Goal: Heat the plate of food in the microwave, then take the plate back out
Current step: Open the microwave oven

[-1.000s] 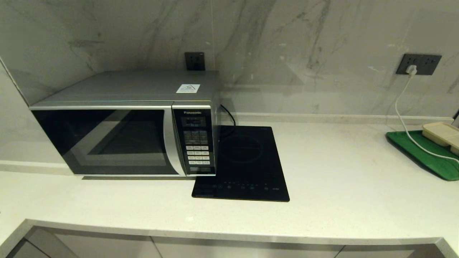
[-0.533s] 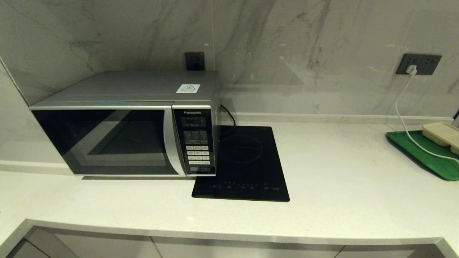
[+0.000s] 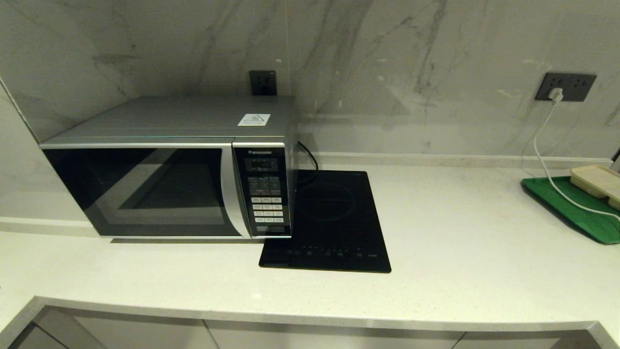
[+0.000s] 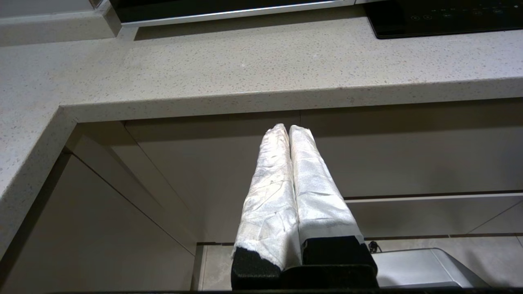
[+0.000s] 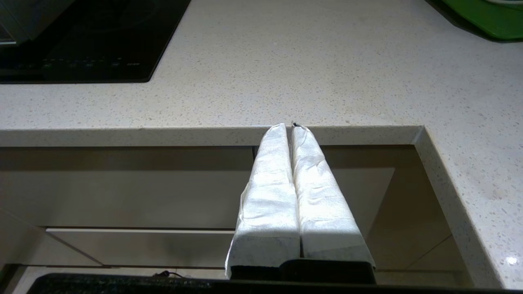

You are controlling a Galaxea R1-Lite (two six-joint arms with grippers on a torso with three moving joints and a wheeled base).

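Sitting closed at the countertop's (image 3: 460, 242) back left, microwave (image 3: 169, 179) touches the black cooktop (image 3: 334, 223); plate of food not visible. Left gripper (image 4: 289, 127) and right gripper (image 5: 289, 125) both parked below the counter edge by the cabinet fronts, jaws pressed together, empty. Green tray (image 3: 571, 208) far right

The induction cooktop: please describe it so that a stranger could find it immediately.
Find the big silver microwave on the pale counter. Directly at its right lies the induction cooktop: a flat, glossy black slab, unlike the green tray far right.
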